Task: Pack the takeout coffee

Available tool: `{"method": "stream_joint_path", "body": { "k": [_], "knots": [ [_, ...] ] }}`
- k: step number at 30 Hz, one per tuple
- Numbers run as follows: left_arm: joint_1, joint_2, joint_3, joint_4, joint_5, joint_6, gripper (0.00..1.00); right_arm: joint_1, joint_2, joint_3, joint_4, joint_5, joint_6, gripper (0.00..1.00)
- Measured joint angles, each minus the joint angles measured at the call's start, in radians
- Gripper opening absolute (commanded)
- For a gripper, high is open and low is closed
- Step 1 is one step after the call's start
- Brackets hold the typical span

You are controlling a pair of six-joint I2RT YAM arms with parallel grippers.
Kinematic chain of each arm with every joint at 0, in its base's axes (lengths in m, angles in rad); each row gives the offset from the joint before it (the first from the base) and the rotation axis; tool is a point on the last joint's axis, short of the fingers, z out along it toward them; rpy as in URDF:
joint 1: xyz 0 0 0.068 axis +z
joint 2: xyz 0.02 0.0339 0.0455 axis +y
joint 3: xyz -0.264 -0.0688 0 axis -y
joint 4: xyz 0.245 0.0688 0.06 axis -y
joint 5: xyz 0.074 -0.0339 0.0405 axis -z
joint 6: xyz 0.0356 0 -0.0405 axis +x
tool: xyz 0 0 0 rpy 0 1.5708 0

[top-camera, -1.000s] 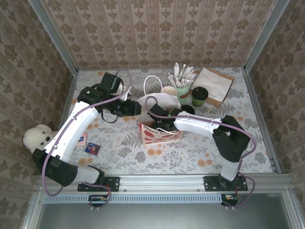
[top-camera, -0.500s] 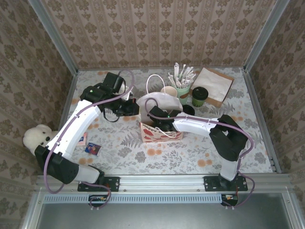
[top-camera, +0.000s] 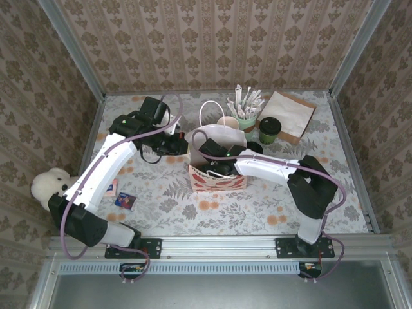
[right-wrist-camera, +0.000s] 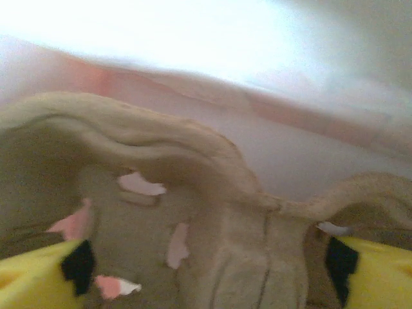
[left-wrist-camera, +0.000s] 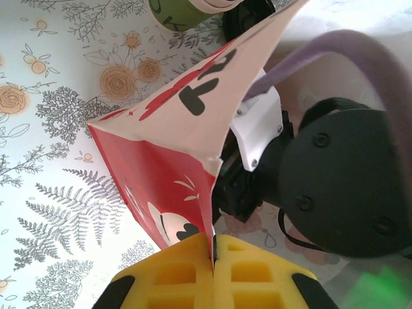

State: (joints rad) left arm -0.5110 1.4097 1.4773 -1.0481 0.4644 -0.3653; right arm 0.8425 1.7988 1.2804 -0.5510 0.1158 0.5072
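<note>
The red and white gift bag [top-camera: 222,182] stands at mid-table. My left gripper [top-camera: 183,146] is shut on its left rim, and the left wrist view shows the paper edge [left-wrist-camera: 217,193] pinched between the yellow pads [left-wrist-camera: 174,273]. My right gripper [top-camera: 217,168] reaches down inside the bag. In the right wrist view a brown cup carrier with holes in it lies between the widely parted fingertips of my right gripper [right-wrist-camera: 209,270], which is open. I cannot tell whether the pads still touch the carrier.
Behind the bag stand a cream-rimmed green cup [top-camera: 228,122], a green cup of paper-wrapped sticks [top-camera: 246,119] and a dark lidded cup [top-camera: 270,129]. A flat black disc [top-camera: 255,147] lies beside the bag, napkins [top-camera: 288,114] at back right, a white plush toy [top-camera: 50,185] at the left edge.
My left gripper closed on the bag's rim. My right gripper's jaws spread wide inside the bag.
</note>
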Motion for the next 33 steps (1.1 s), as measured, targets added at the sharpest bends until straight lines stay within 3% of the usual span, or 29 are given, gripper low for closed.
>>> {"method": "stream_joint_path", "body": {
  "k": [8, 17, 27, 33],
  "knots": [
    [0.0, 0.005, 0.003, -0.006, -0.01, 0.018, 0.01, 0.0, -0.074, 0.006, 0.016, -0.076, -0.112, 1.0],
    [0.0, 0.018, 0.019, -0.023, -0.018, 0.042, 0.01, -0.022, -0.099, 0.05, 0.012, -0.226, -0.425, 0.66],
    [0.0, 0.031, 0.038, -0.034, -0.02, 0.068, 0.01, -0.059, -0.07, 0.101, -0.133, -0.317, -0.718, 0.19],
    [0.0, 0.036, 0.044, -0.045, -0.024, 0.075, 0.01, -0.059, -0.024, 0.13, -0.204, -0.309, -0.831, 0.09]
  ]
}}
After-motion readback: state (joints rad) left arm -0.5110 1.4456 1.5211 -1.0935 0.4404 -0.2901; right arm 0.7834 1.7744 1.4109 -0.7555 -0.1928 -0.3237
